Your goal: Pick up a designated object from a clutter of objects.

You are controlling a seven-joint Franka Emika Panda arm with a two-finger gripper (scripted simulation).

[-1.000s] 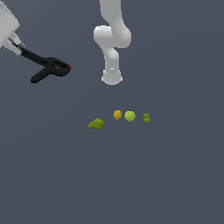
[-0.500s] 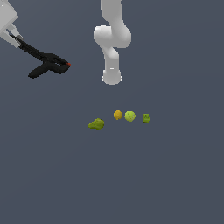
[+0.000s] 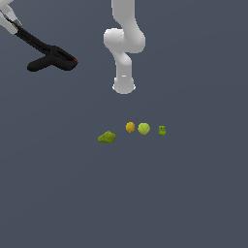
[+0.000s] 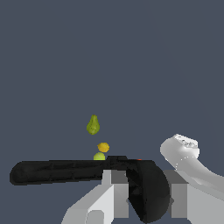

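Four small items lie in a row on the dark grey floor (image 3: pixel 193 193): a lumpy olive-green piece (image 3: pixel 106 137), an orange ball (image 3: pixel 130 127), a lime-green ball (image 3: pixel 144 128) and a small green block (image 3: pixel 162 130). All four sit apart from one another, none touching.

Item under inspection: the black spring clamp (image 3: pixel 51 56). It is off the floor, held at the upper corner on the exterior view's left, well apart from the row. One long handle runs up to the gripper (image 3: pixel 10 20), the other splays down and away; the tiny red tip (image 3: pixel 76 61) points toward the arm's white base (image 3: pixel 124 86).

Gripper condition: both white fingers (image 4: pixel 114 188) stand on either side of the clamp's black body, closed against it, as the wrist view shows. The clamp (image 4: pixel 87 173) fills the gap between them, with one handle stretching sideways across that view. Grip confirmed on the clamp; the exact contact faces are hidden by the clamp's bulk.

Relative positions: the row of small items lies far below and beyond the gripper. In the wrist view the olive-green piece (image 4: pixel 92 125) appears farthest from the fingers, the orange ball (image 4: pixel 103 147) nearer, and the lime-green ball (image 4: pixel 99 155) just past the clamp's upper edge, partly hidden by it. The green block cannot be made out in the wrist view. A white link of the arm (image 4: pixel 183 153) shows beside the gripper
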